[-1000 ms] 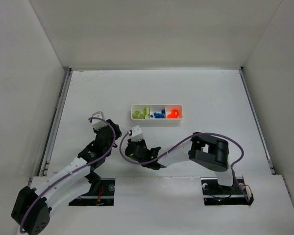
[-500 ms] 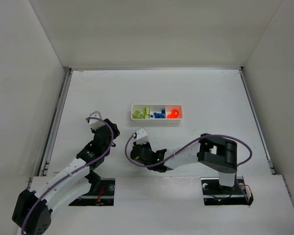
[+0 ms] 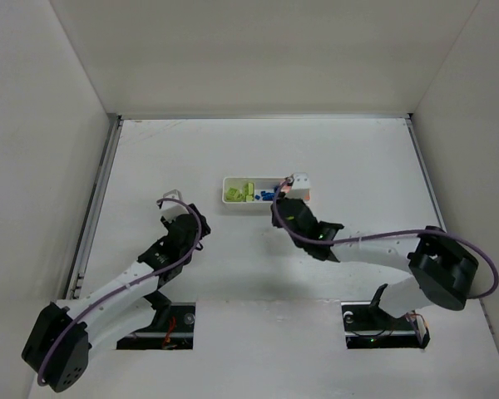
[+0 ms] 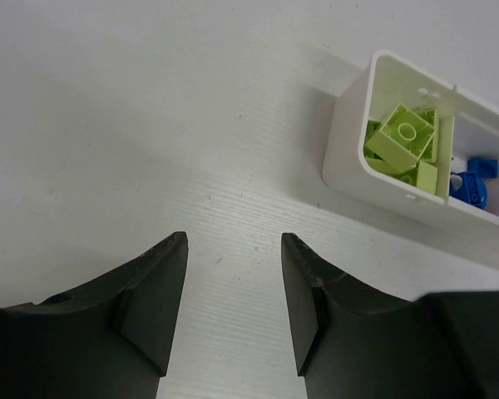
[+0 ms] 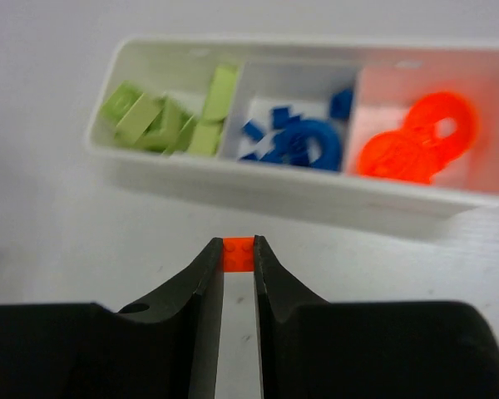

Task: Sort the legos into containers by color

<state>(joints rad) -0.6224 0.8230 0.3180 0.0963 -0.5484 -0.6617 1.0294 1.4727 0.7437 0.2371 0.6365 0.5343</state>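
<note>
The white tray point(image 3: 231, 179) lies mid-table with three containers. Lime green legos point(image 5: 162, 116) fill the left one, blue legos point(image 5: 298, 138) the middle one, and orange-red pieces point(image 5: 418, 140) the right one. My right gripper point(image 5: 238, 249) is shut on a small orange-red lego point(image 5: 238, 253) held at its fingertips, just short of the tray's near wall. From above, the right gripper point(image 3: 284, 198) hides the tray's right end. My left gripper point(image 4: 233, 249) is open over bare table with nothing between its fingers, left of the tray point(image 4: 349, 141). In the top view the left gripper point(image 3: 185, 220) sits near and left of the tray.
White walls enclose the table on the left, back and right. A metal rail point(image 3: 96, 208) runs along the left edge. The right arm's forearm point(image 3: 374, 248) stretches across the near right of the table.
My right arm has swung from the table's near middle out to the tray's near edge. The left gripper has dipped slightly, and its jaws stand wider.
</note>
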